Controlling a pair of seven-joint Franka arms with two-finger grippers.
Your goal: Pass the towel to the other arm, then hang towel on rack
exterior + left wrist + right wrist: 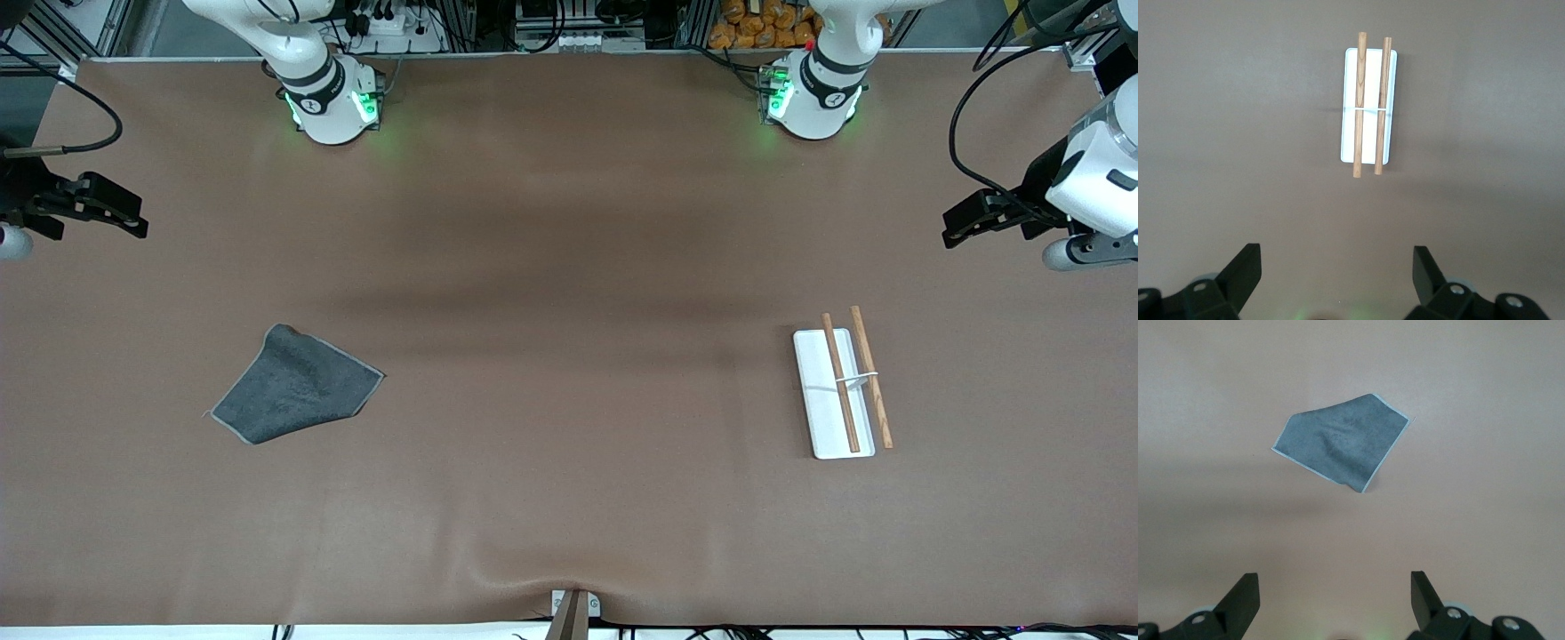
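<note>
The towel (pixel 298 384) lies flat on the table, dark grey side up with a pale stitched edge, toward the right arm's end. It also shows in the right wrist view as the towel (pixel 1341 447). The rack (pixel 840 391) has a white flat base and two brown rods joined by a thin white crosspiece. It sits toward the left arm's end and shows in the left wrist view as the rack (pixel 1368 107). My right gripper (pixel 138 220) (pixel 1335 583) hangs open and empty over the table's edge, well away from the towel. My left gripper (pixel 951 231) (pixel 1336 257) hangs open and empty, apart from the rack.
The brown mat (pixel 569 311) covers the whole table. The two arm bases (pixel 333 102) (pixel 809 98) stand at the edge farthest from the front camera. A small metal bracket (pixel 576 609) sits at the nearest edge. Cables (pixel 969 107) hang near the left arm.
</note>
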